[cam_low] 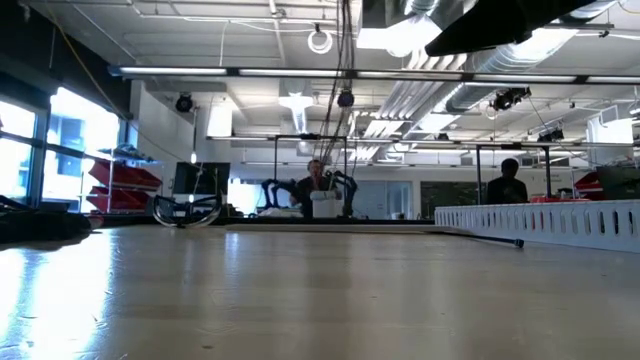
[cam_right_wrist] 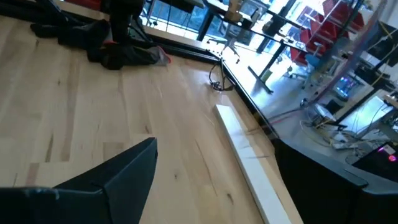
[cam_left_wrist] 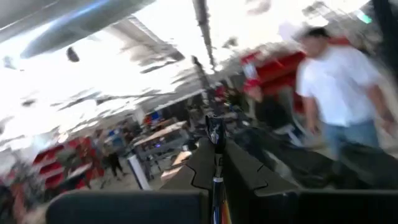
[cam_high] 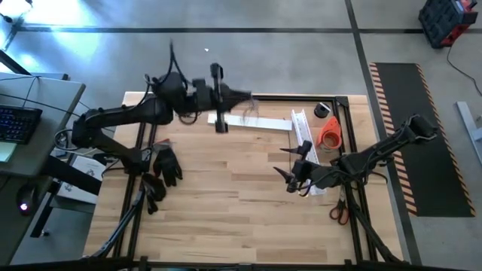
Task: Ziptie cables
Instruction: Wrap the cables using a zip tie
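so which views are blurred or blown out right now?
Left wrist view: heavy motion blur, ceiling washed out, person smeared; only the shut left gripper reads clearly. Low view: window glare sheets across the table at its left. High view: bright patch on the floor at top left. Right wrist view: sharp.

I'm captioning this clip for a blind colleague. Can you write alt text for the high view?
Seen from above, the left hand is raised over the wooden table's far edge near a white channel, while the right hand hangs open right of centre. Black gloves lie at left; orange tape and scissors sit at right.
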You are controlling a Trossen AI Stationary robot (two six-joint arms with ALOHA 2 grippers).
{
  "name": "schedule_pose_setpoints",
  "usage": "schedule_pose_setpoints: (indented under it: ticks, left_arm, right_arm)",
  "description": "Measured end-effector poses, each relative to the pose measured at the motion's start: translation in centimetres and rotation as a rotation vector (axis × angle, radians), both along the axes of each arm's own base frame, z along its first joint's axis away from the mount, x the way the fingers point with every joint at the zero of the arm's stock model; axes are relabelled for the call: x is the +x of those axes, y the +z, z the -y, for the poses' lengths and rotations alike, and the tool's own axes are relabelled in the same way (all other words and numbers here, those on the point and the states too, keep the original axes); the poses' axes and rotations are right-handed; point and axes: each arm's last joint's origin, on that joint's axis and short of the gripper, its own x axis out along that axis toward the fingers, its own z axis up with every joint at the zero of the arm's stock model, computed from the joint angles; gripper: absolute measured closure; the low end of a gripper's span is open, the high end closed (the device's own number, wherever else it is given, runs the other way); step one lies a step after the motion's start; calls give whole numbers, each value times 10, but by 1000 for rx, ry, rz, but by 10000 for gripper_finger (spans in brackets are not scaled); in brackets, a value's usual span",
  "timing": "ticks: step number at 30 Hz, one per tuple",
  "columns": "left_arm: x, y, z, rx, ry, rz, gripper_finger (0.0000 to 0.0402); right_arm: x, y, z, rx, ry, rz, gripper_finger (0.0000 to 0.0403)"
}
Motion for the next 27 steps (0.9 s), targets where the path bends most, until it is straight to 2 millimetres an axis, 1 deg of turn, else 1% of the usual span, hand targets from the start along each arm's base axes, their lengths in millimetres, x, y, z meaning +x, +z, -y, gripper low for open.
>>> schedule_pose_setpoints:
  ticks: [2,3,5,7,9,12,14,15,18,21,24,27]
  left_arm:
    - [3,-6,9,56,-5,-67,401]
    - [5,-13,12,65,-11,-107,401]
    - [12,-35,18,46,-34,-185,401]
    - [16,-63,26,-13,-72,-265,401]
    - [22,-97,39,-61,-112,-332,401]
    - [26,-155,64,-145,-146,-443,401]
    - [29,-186,82,-179,-161,-482,401]
    - [29,-197,92,-195,-171,-487,401]
    - [34,-219,118,-213,-205,-490,401]
    - [38,-235,138,-205,-222,-492,401]
    - [42,-242,148,-197,-239,-463,401]
    - [44,-249,150,-230,-242,-482,401]
  right_arm:
    - [0,-1,0,2,-8,-3,94]
    - [0,-1,0,2,-8,-3,94]
    - [0,-1,0,1,-8,-4,94]
    - [-1,-1,0,2,-6,-4,94]
    - [-1,-1,0,8,-6,-2,94]
    - [-1,-1,-2,13,-2,-4,94]
    - [-2,-1,-3,15,4,-2,94]
    - [-2,-1,-4,16,6,0,94]
    - [-2,-1,-4,35,5,8,94]
    - [-1,-1,-3,65,17,10,94]
    - [1,-5,-4,77,36,-8,94]
    - [4,-10,-6,72,37,-26,94]
